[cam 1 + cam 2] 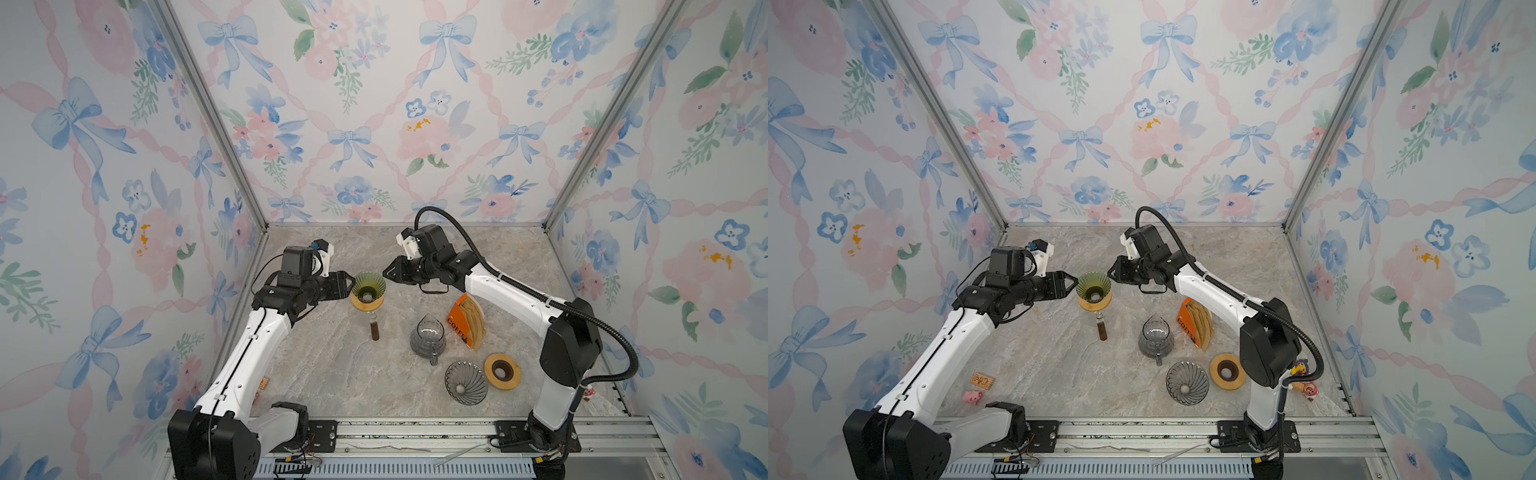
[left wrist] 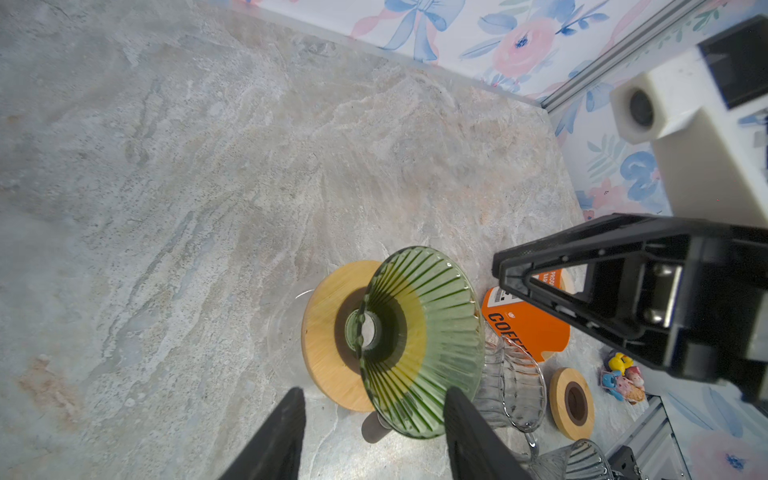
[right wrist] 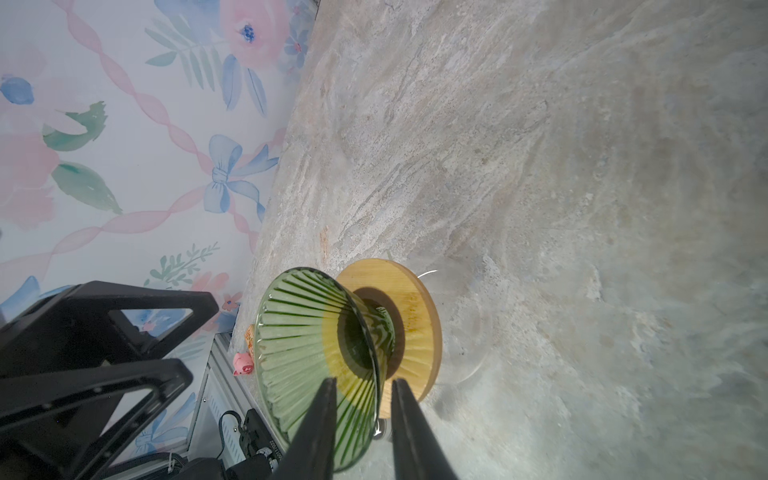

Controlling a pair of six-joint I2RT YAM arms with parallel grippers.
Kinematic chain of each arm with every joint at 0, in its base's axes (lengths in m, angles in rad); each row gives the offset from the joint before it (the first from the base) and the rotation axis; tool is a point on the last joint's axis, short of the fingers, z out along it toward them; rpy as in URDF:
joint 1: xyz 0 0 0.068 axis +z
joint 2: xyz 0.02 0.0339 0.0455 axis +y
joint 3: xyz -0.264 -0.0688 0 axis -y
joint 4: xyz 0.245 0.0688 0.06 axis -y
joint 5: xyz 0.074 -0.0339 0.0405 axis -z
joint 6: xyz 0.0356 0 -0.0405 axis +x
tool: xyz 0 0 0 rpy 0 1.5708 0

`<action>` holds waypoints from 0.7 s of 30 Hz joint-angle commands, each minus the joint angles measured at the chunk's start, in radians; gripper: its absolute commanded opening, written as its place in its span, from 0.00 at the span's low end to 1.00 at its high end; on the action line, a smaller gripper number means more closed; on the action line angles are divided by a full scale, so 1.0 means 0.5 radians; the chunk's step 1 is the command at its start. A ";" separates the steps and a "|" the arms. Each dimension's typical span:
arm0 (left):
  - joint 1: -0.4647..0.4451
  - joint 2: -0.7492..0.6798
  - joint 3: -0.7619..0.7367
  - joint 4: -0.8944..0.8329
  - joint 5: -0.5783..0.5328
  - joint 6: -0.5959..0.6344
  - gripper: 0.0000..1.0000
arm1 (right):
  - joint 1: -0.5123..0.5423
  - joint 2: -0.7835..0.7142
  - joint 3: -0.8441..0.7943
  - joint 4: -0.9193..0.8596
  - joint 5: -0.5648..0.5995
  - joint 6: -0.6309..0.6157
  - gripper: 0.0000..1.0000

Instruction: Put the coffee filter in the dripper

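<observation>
Reaching over the tabletop (image 1: 324, 374), the left gripper (image 1: 352, 282) and right gripper (image 1: 384, 272) flank the green dripper (image 1: 369, 284), jaws of each parted, tips just beside its rim. Right of the dripper, well apart, the orange pack (image 1: 456, 324) holds the brown coffee filters (image 1: 473, 320) stacked.

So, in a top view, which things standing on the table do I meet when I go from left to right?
Left to right: green dripper, glass server, orange coffee filter pack, wooden ring. The grey dripper overlaps the pack, so I leave it out.
</observation>
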 commanded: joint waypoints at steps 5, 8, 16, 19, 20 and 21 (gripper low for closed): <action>-0.004 0.144 0.022 0.023 -0.052 -0.001 0.56 | -0.013 0.034 0.036 -0.033 0.006 -0.014 0.27; -0.004 0.214 0.057 0.024 -0.038 -0.003 0.56 | -0.008 0.067 0.067 -0.068 0.016 -0.026 0.26; 0.006 0.262 0.048 0.028 -0.113 -0.003 0.55 | 0.009 0.134 0.100 -0.073 -0.016 -0.024 0.23; 0.012 0.262 0.031 0.035 -0.111 -0.001 0.55 | 0.020 0.158 0.125 -0.082 -0.016 -0.021 0.22; 0.015 0.260 0.026 0.038 -0.111 0.000 0.54 | 0.021 0.164 0.134 -0.085 -0.015 -0.019 0.21; 0.021 0.260 0.022 0.042 -0.110 0.000 0.54 | 0.027 0.172 0.145 -0.092 -0.011 -0.019 0.21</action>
